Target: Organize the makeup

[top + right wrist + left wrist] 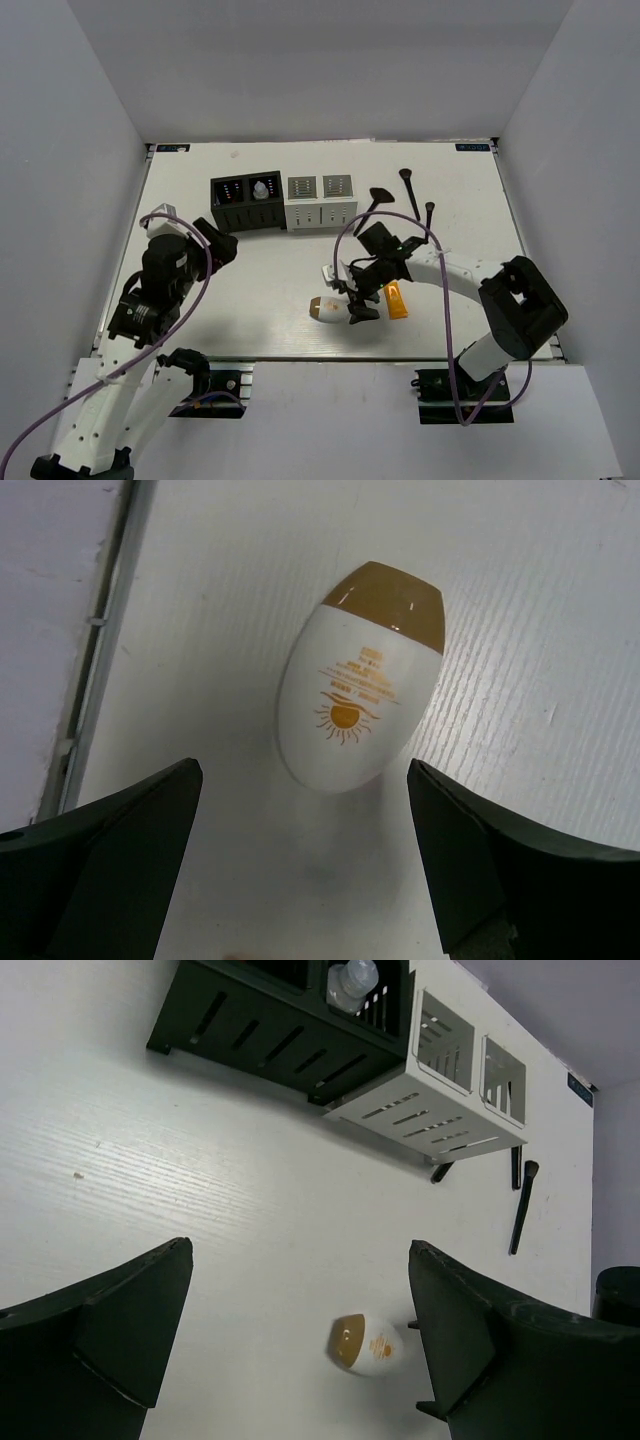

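A white oval sunscreen bottle with a tan cap lies on the table near the front edge. It also shows in the right wrist view [360, 680] and the left wrist view [365, 1342]. My right gripper [353, 298] is open and empty just right of the sunscreen bottle. An orange tube [397, 300] lies beside the right wrist. My left gripper [215, 250] is open and empty over bare table [300, 1350]. A small clear bottle [261, 188] and lip sticks [230, 190] sit in the black organizer [248, 215]. Long black brushes [410, 195] lie at the back right.
A white slotted organizer [320, 212] stands right of the black one, and both show in the left wrist view [440, 1100]. The table's front edge [100, 630] runs close to the sunscreen bottle. Grey walls enclose the table on three sides.
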